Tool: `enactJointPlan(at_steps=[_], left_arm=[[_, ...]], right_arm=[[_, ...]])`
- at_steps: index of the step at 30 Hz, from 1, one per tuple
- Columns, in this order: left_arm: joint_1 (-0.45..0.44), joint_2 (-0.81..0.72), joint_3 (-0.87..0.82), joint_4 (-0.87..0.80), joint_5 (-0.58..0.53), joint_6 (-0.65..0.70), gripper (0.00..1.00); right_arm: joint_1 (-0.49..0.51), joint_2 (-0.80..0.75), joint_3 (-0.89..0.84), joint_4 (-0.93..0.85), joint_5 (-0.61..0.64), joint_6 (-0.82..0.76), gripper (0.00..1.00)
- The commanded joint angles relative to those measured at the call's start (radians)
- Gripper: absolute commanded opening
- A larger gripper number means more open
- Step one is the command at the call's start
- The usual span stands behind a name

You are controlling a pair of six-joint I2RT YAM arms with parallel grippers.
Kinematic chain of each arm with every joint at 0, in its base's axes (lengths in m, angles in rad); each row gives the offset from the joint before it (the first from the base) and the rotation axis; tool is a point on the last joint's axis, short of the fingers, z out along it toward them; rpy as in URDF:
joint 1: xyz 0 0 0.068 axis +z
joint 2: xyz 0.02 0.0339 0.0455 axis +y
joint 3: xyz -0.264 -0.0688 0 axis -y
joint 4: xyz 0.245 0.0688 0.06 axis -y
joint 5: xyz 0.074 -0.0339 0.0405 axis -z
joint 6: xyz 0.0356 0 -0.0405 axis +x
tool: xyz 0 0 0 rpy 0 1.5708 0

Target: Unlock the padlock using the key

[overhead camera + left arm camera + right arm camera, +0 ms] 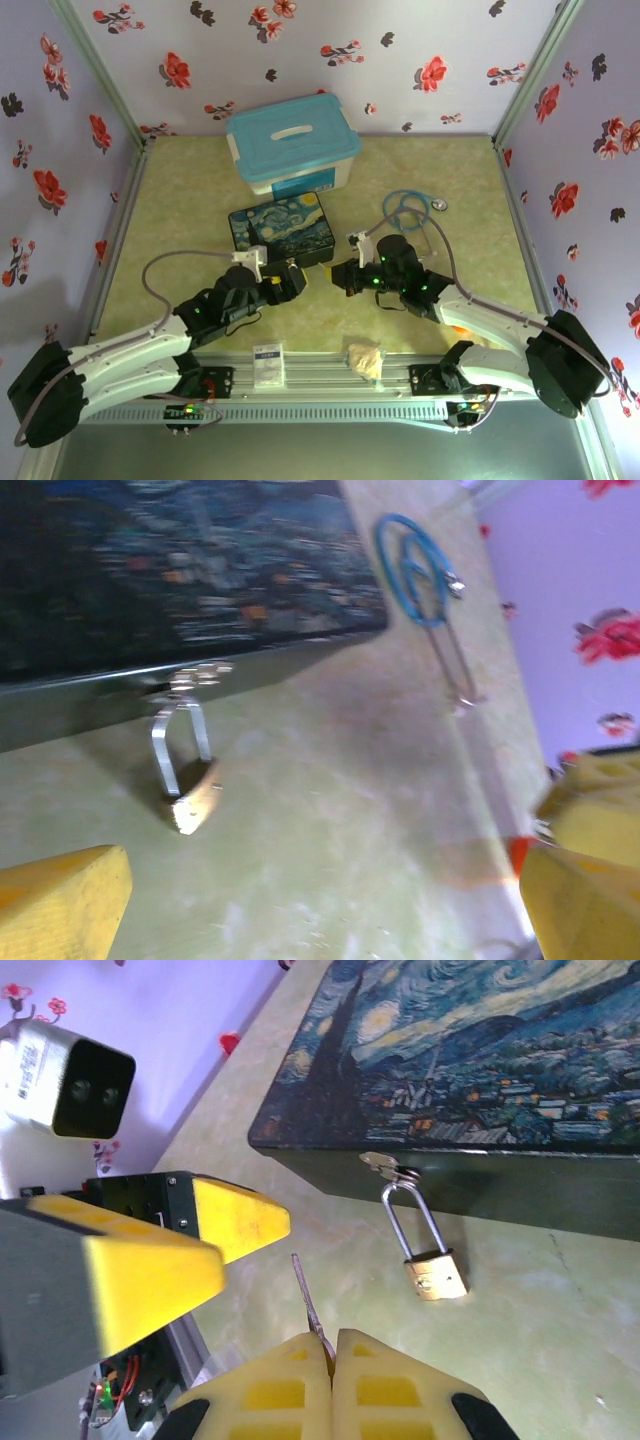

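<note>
The brass padlock (pixel 435 1272) hangs by its silvery shackle from the clasp on the front of the starry-night box (pixel 470 1080), its body resting on the table. My right gripper (pixel 333 1345) is shut on the key (pixel 308 1298). The thin blade sticks up from the fingertips, well left of and short of the padlock. My left gripper (pixel 320 900) is open with nothing between its yellow fingers (pixel 60 900). The padlock (pixel 190 795) lies ahead of it to the left. From above, the left gripper (pixel 293 280) and right gripper (pixel 343 277) face each other in front of the box (pixel 280 228).
A blue stethoscope (pixel 410 210) lies right of the box. A white bin with a blue lid (pixel 292 140) stands behind it. A small card packet (pixel 268 362) and a crumpled tan lump (pixel 365 358) sit at the near edge. The left gripper's fingers (pixel 240 1218) hover close to the key.
</note>
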Motion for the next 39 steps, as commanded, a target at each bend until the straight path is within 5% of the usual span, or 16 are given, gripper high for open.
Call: enactJointPlan(at_steps=[1, 10, 21, 24, 30, 39], left_arm=[[-0.042, 0.060, -0.024, 0.102, -0.210, -0.048, 1.00], [-0.069, 0.366, -0.061, 0.405, -0.279, -0.066, 0.76], [-0.074, 0.658, -0.066, 0.684, -0.265, -0.097, 0.60], [-0.075, 0.707, -0.040, 0.693, -0.252, -0.092, 0.49], [-0.090, 0.790, 0.010, 0.672, -0.238, -0.121, 0.47], [-0.097, 0.813, 0.040, 0.631, -0.213, -0.081, 0.19]], right_arm=[[-0.005, 0.008, -0.019, -0.018, 0.042, -0.019, 0.00], [-0.005, -0.018, -0.054, -0.019, 0.055, -0.012, 0.00], [-0.005, -0.048, -0.089, -0.028, 0.073, -0.017, 0.00], [-0.005, -0.047, -0.092, -0.033, 0.072, -0.019, 0.00], [-0.005, -0.055, -0.096, -0.045, 0.076, -0.020, 0.00], [-0.005, 0.037, -0.109, 0.053, -0.031, 0.054, 0.00]])
